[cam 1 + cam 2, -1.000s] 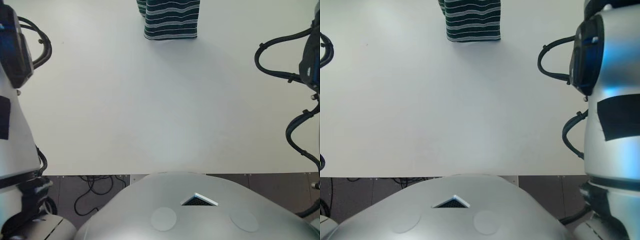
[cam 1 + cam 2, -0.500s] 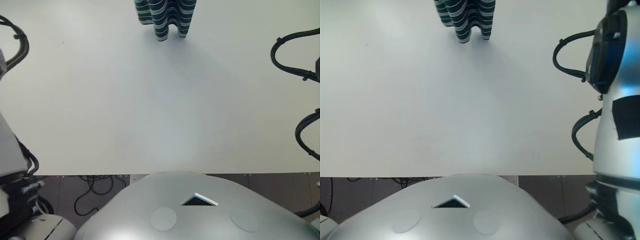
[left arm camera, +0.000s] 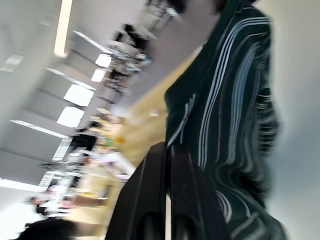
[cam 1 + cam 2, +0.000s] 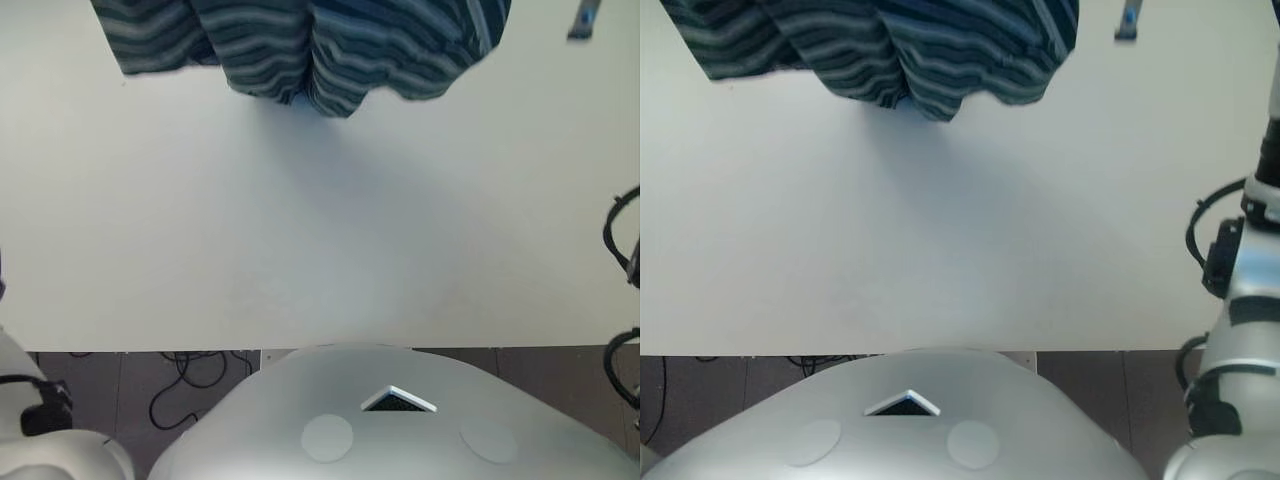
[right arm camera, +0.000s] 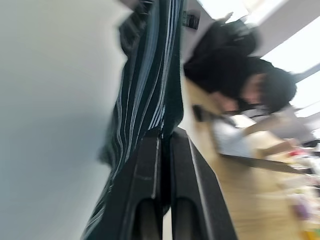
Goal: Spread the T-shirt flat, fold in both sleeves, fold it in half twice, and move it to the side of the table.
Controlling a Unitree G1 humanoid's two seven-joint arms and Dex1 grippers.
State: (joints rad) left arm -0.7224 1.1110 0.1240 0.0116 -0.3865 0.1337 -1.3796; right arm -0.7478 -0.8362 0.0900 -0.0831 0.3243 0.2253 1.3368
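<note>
Dark green T-shirt with pale stripes (image 4: 300, 50) hung bunched over the far side of the white table (image 4: 300, 230), its long axis running left to right. Left gripper (image 3: 167, 150) and right gripper (image 5: 165, 134) were each clamped on its fabric, one per end, with the cloth trailing from the jaws toward the table. Neither arm was nearer. Next step was probably laying it flat toward the robot.

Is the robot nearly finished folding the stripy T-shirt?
Not nearly. Done: nothing yet, as the T-shirt is not lying flat. In hand: the left gripper and right gripper each pinch it in their fingers, holding it up wide over the far part of the table. Left: lay it flat, fold both sleeves, fold it in half twice, move it to the side.
</note>
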